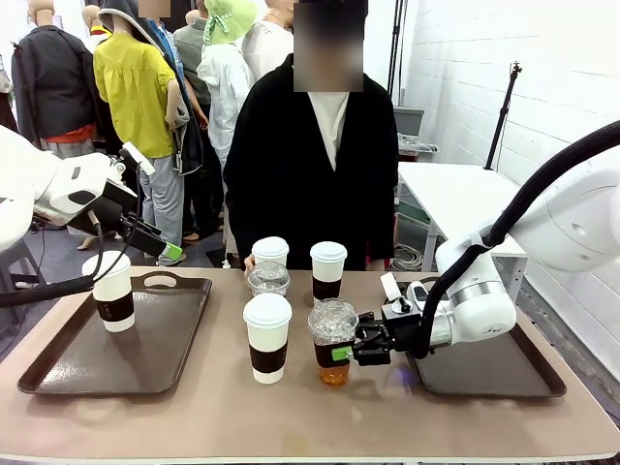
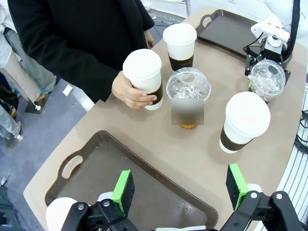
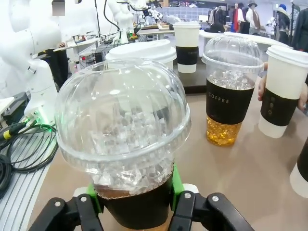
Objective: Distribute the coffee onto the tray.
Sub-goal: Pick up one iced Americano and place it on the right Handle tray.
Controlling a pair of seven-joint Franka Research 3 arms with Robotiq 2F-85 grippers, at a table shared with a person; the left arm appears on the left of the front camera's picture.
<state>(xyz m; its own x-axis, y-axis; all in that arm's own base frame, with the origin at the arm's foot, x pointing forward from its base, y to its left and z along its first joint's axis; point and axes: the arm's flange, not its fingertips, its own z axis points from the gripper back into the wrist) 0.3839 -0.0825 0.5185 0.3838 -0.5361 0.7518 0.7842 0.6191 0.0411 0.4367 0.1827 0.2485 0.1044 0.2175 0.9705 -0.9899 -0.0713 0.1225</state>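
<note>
**Now gripping: right end effector closed on an iced coffee**

Across a brown bench (image 1: pixel 194 417) stands a person in a black coat. Two dark trays lie on the bench, one at each end.

The right end effector (image 1: pixel 354 351) reaches in from the right and is clamped on a clear dome-lidded cup (image 1: pixel 332 334) of ice and amber-brown drink. Its green pads press both sides of the cup's dark band. This cup is near the middle of the bench, just left of the right tray (image 1: pixel 504 373) and not on it. Whether its base touches the bench, I cannot tell.

The left end effector (image 2: pixel 180 188) hovers above the left tray (image 1: pixel 58 358) with its fingers spread wide, holding nothing. One white lidded cup (image 1: pixel 111 291) with a brown band stands upright on that tray.

Four more cups stand on the bench between the trays. A white cup in front (image 1: pixel 267 337) is just left of the gripped cup. Behind it stands a second clear cup (image 1: pixel 268 281). A white cup at the back (image 1: pixel 327 271) stands to that one's right. The person's hand (image 2: pixel 130 91) wraps around the last white cup (image 2: pixel 144 77) at the far edge.
</note>
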